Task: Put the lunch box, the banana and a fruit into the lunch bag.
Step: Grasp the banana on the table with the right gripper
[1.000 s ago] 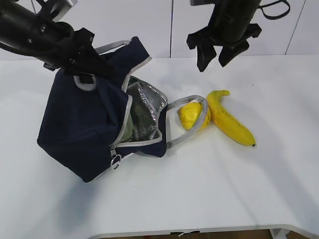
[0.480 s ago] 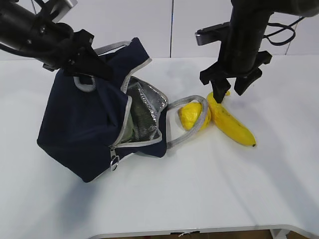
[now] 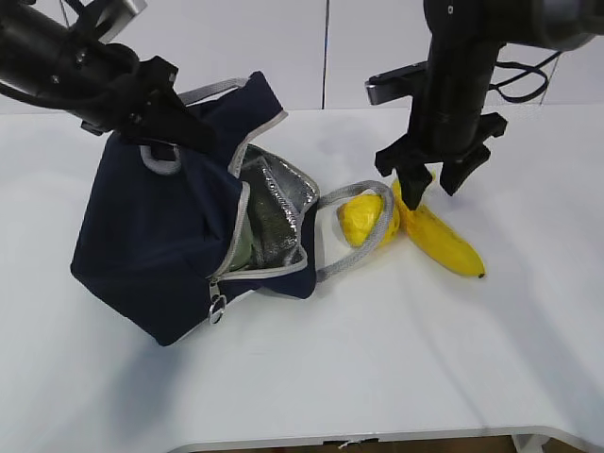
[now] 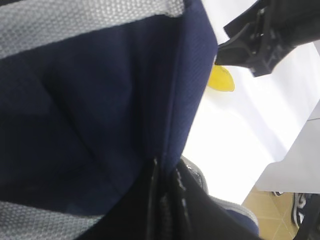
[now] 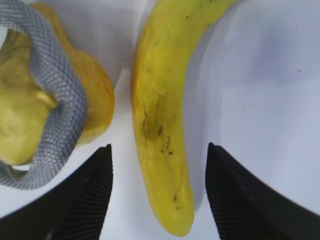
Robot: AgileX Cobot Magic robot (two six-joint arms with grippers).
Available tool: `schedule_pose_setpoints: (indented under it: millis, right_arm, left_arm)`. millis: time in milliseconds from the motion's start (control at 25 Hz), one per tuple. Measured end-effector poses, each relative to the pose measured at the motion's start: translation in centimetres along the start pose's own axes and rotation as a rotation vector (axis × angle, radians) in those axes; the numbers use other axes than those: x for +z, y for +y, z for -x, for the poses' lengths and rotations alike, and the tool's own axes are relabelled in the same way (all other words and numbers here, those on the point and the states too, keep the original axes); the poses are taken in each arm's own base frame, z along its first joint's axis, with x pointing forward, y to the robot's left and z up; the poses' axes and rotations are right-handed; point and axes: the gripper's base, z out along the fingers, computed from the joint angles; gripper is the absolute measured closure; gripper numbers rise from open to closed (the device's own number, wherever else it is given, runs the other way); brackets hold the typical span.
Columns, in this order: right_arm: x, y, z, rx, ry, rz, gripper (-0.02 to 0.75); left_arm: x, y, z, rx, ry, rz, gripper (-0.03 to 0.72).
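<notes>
The navy lunch bag (image 3: 156, 236) lies tipped on the table, its foil-lined mouth facing right. My left gripper (image 3: 168, 132) (image 4: 166, 167) is shut on the bag's (image 4: 100, 100) top edge and holds it up. Inside the mouth shows a pale green edge, the lunch box (image 3: 242, 247). The banana (image 3: 442, 236) (image 5: 162, 125) lies right of the bag. Beside it is the round yellow fruit (image 3: 360, 219) (image 5: 25, 115), with a grey bag handle (image 3: 379, 225) (image 5: 62, 105) draped over it. My right gripper (image 3: 429, 193) (image 5: 159, 147) is open, still above the banana, its fingers not yet down beside it.
The white table (image 3: 396, 359) stretches in front and to the right of the banana. The table's front edge runs along the bottom of the exterior view. A white wall stands behind the table.
My right gripper has come down and to the right from above the table's back until it hovers above the banana, still open. The left gripper and the bag have not moved.
</notes>
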Motion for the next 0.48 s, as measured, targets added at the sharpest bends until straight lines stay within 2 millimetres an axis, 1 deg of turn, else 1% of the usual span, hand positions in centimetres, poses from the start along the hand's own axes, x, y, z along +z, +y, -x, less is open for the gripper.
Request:
schedule_pose_setpoints:
  millis: [240,480]
  right_arm:
    - [2.3,0.1,0.1,-0.003,0.045,0.003,0.256]
    - [3.2,0.1,0.2,-0.006,0.063,0.0,0.256]
  left_arm:
    - [0.0,0.0,0.0,0.001,0.001,0.001,0.688]
    - [0.0,0.0,0.0,0.004,0.004,0.005,0.688]
